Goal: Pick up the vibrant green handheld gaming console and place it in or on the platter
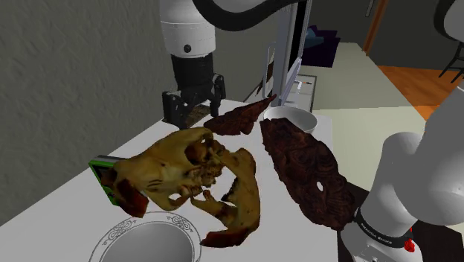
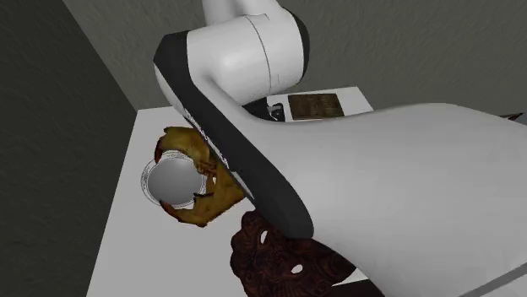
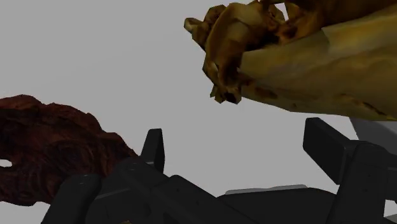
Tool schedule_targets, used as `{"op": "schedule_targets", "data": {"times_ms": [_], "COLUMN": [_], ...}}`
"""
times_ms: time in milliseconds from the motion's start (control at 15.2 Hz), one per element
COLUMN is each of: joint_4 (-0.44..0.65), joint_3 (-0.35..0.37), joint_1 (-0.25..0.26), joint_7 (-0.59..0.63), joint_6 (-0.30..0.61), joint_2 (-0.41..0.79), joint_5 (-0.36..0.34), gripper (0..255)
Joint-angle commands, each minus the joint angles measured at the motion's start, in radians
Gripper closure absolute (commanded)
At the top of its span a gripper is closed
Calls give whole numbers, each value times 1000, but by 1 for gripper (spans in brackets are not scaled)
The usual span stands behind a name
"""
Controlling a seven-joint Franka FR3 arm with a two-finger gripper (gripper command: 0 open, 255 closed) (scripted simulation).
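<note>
The green handheld console (image 1: 100,173) lies at the shoulder view's left on the white table (image 1: 67,205). Just its green edge shows, as a yellow-brown skull-like piece (image 1: 186,170) lies over the rest. The round silvery platter (image 1: 149,242) sits at the table's near edge, just in front of the skull. Seen from above, the platter (image 2: 171,181) has the skull (image 2: 198,211) curving round it. My black gripper (image 1: 193,112) hangs open above the far side of the table, behind the skull and well away from the console. In the wrist view the gripper (image 3: 238,153) holds nothing; the skull (image 3: 299,57) lies ahead.
A long dark red-brown carved piece (image 1: 305,171) lies across the table at the shoulder view's right, with a white bowl (image 1: 301,119) behind it. Another, smaller dark red piece (image 3: 44,153) lies close beside one finger. A grey wall stands behind the table.
</note>
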Motion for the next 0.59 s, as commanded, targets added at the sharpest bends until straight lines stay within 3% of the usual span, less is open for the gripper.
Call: {"op": "schedule_targets", "data": {"times_ms": [0, 528], "joint_4": [81, 478], "joint_3": [27, 103], "joint_1": [22, 129], "joint_7": [51, 217], "joint_6": [-21, -116], "joint_2": [85, 418], "joint_5": [51, -75], "gripper": [0, 0]}}
